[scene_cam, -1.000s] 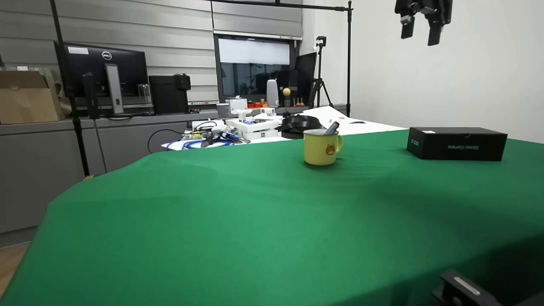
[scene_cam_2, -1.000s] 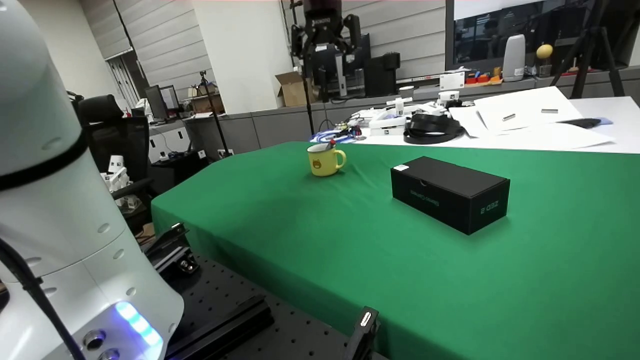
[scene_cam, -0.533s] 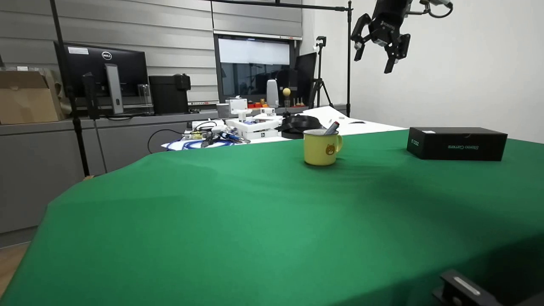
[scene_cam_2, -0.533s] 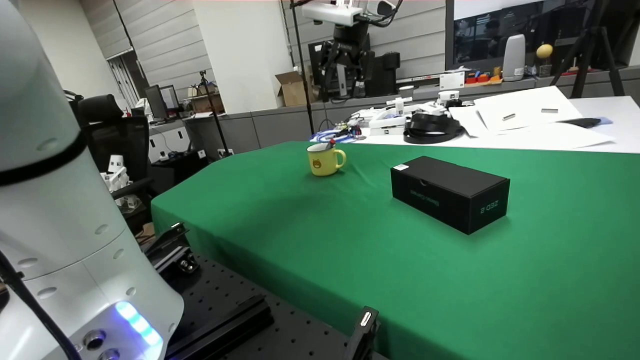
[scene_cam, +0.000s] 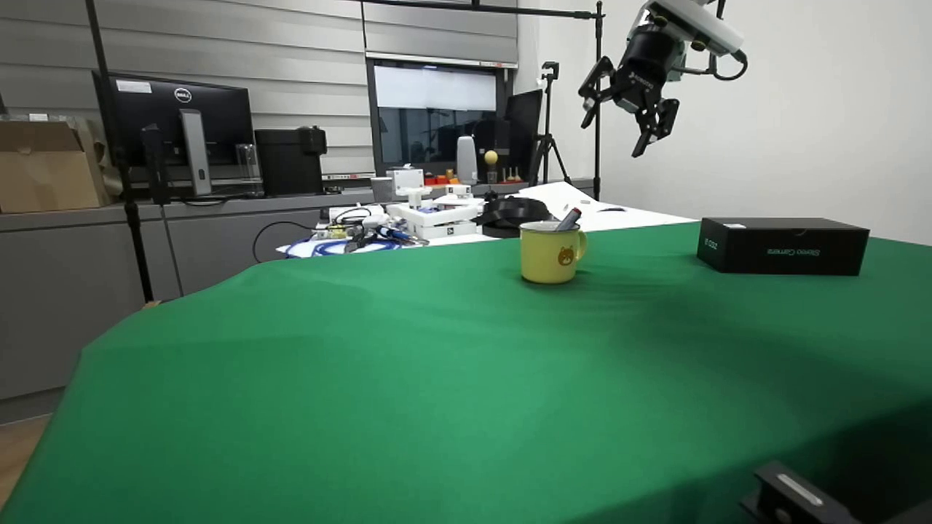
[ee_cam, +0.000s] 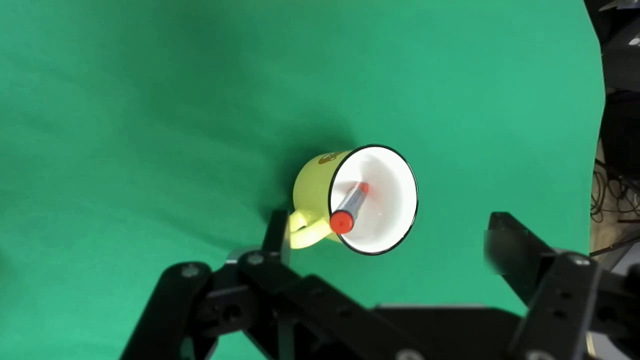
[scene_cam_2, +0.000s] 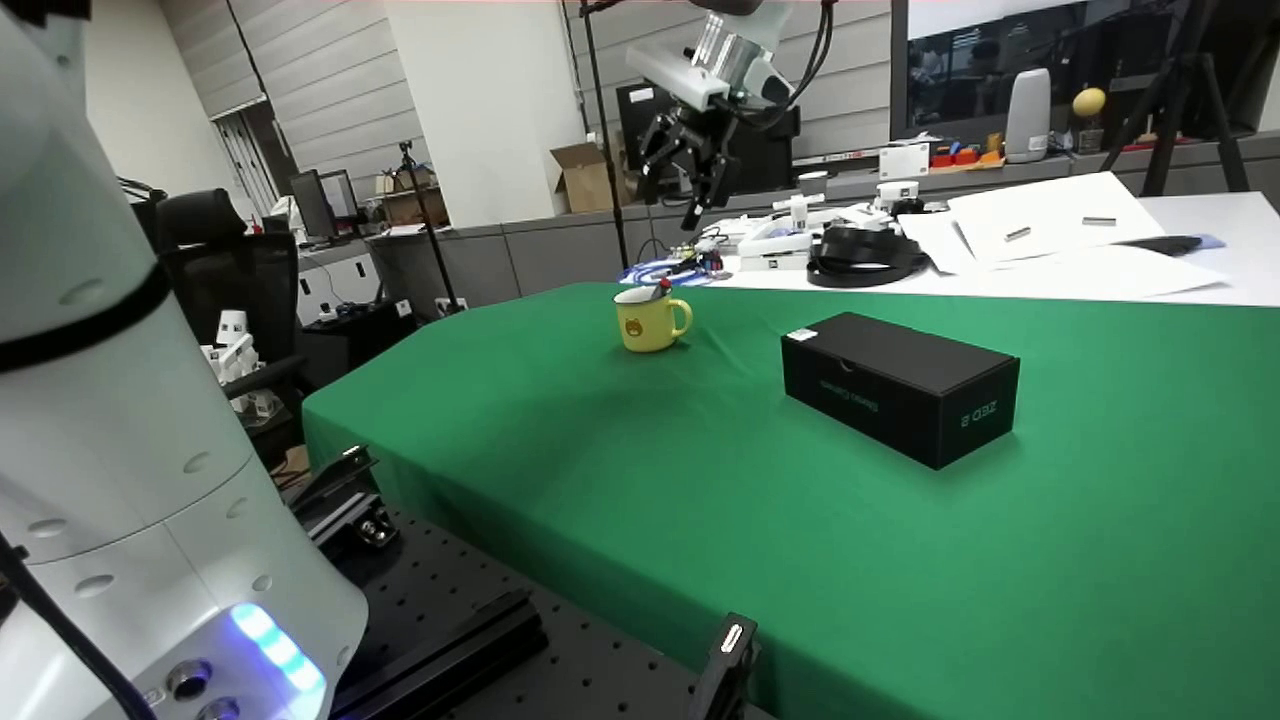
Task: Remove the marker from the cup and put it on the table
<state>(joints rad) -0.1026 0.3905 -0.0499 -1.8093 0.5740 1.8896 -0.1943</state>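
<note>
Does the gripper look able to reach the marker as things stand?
Likely yes, once lowered: the gripper is open, the marker pokes above the rim of the cup, and nothing visible blocks it.

The marker [ee_cam: 352, 203] leans in the cup [ee_cam: 312, 186], and the cup stands on the table [scene_cam: 400, 378]. The box [scene_cam_2: 900, 386] is on the table too, right of the cup in both exterior views.

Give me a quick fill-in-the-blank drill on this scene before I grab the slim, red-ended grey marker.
Inside the squat yellow mug, the marker tilts toward the looped ____.
The mug's interior is ____.
The black two-fingered gripper is ____, holding nothing.
The black rectangular box rests on the cloth-covered table, whose surface is ____.

Missing words: handle; white; open; green.
</note>
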